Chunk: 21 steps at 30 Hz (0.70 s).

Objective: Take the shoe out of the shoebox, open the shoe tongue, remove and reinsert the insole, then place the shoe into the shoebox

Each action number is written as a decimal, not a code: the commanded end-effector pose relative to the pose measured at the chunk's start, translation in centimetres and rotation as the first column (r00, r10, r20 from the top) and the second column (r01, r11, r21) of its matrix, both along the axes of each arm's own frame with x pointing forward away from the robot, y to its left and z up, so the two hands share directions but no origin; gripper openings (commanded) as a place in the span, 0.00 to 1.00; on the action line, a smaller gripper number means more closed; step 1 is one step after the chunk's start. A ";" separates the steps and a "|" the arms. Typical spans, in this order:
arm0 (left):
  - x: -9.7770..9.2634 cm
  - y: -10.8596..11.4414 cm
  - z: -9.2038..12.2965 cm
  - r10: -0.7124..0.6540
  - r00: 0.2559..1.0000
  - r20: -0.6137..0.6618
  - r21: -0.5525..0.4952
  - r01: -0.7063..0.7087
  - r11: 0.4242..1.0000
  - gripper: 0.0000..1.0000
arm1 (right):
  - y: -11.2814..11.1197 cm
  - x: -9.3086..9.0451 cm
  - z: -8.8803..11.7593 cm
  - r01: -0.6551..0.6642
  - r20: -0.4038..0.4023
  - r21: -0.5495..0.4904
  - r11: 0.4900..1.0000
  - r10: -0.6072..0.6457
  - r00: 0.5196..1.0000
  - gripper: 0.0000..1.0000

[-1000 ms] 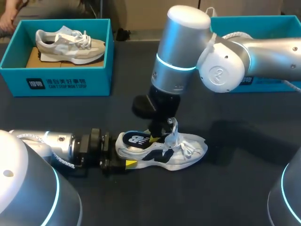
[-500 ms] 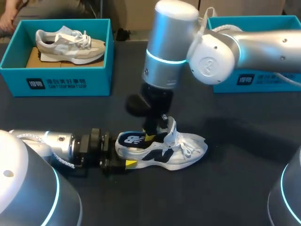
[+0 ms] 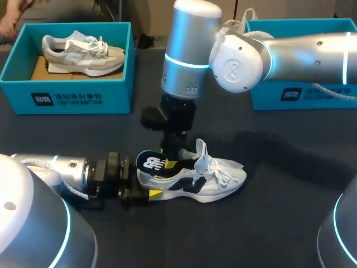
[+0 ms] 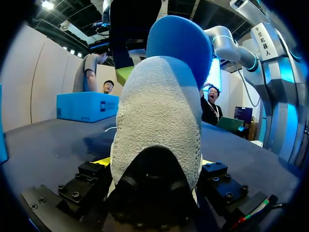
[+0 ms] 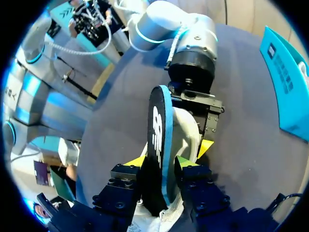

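Observation:
A white and navy shoe (image 3: 209, 181) lies on its sole on the dark table. My left gripper (image 3: 144, 194) comes in from the left and is shut on the shoe's heel (image 4: 159, 125), one finger on each side. The black insole (image 3: 152, 162), blue underneath (image 4: 178, 41), sticks up out of the heel opening. My right gripper (image 3: 172, 158) hangs straight above the heel opening. In the right wrist view the insole (image 5: 157, 121) stands on edge between the parted fingers of the right gripper (image 5: 161, 162), which is open. The front of the insole is hidden inside the shoe.
A teal shoebox (image 3: 67, 95) at the back left holds a grey and white shoe (image 3: 83, 53). A second teal box (image 3: 312, 97) stands at the back right, behind my right arm. Bare dark tabletop lies in front of and to the right of the shoe.
My right arm has moved left, drawing the insole's heel end out of the shoe, and its fingers have parted. The left gripper and the shoe have stayed put.

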<state>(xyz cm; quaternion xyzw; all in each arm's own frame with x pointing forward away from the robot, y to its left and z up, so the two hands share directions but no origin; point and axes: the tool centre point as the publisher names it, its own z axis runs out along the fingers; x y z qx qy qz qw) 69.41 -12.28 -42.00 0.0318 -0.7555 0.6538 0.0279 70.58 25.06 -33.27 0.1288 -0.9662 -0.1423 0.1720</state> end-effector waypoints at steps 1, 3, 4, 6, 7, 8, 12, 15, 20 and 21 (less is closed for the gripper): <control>-0.1 -0.1 0.0 0.003 1.000 0.000 0.001 -0.003 1.000 0.00 | -0.9 -0.4 0.0 0.036 -0.016 0.025 0.999 -0.036 0.999 0.36; -0.1 -0.1 0.0 0.003 1.000 0.000 0.001 -0.003 1.000 0.00 | -1.0 -0.4 -0.3 0.051 -0.035 0.029 0.998 -0.050 0.998 0.39; -0.1 -0.1 0.0 0.003 1.000 0.000 0.001 -0.003 1.000 0.00 | -1.1 -0.4 -0.5 0.061 -0.046 0.029 0.998 -0.059 0.997 0.43; -0.1 -0.1 0.0 0.003 1.000 0.000 0.001 -0.003 1.000 0.00 | -1.0 -0.4 -0.8 0.072 -0.065 0.036 0.997 -0.069 0.995 0.44; -0.1 -0.1 0.0 0.003 1.000 0.000 0.001 -0.003 1.000 0.00 | -1.0 -0.4 -0.9 0.076 -0.070 0.035 0.997 -0.073 0.995 0.44; -0.1 -0.1 0.0 0.003 1.000 0.000 0.001 -0.003 1.000 0.00 | -0.9 -0.4 -1.0 0.078 -0.074 0.034 0.996 -0.075 0.994 0.43; -0.1 -0.1 0.0 0.003 1.000 0.000 0.001 -0.003 1.000 0.00 | -0.8 -0.3 -1.1 0.093 -0.088 0.033 0.995 -0.090 0.992 0.43; -0.1 -0.1 0.0 0.003 1.000 0.000 0.001 -0.003 1.000 0.00 | -0.7 -0.3 -1.3 0.103 -0.103 0.029 0.994 -0.100 0.990 0.44; -0.1 -0.1 0.0 0.003 1.000 0.000 0.001 -0.003 1.000 0.00 | -0.4 -0.7 -1.7 0.115 -0.123 0.035 0.993 -0.109 0.986 0.42; -0.1 -0.1 0.0 0.003 1.000 0.000 0.001 -0.003 1.000 0.00 | -0.3 -0.7 -1.7 0.117 -0.128 0.037 0.992 -0.112 0.986 0.42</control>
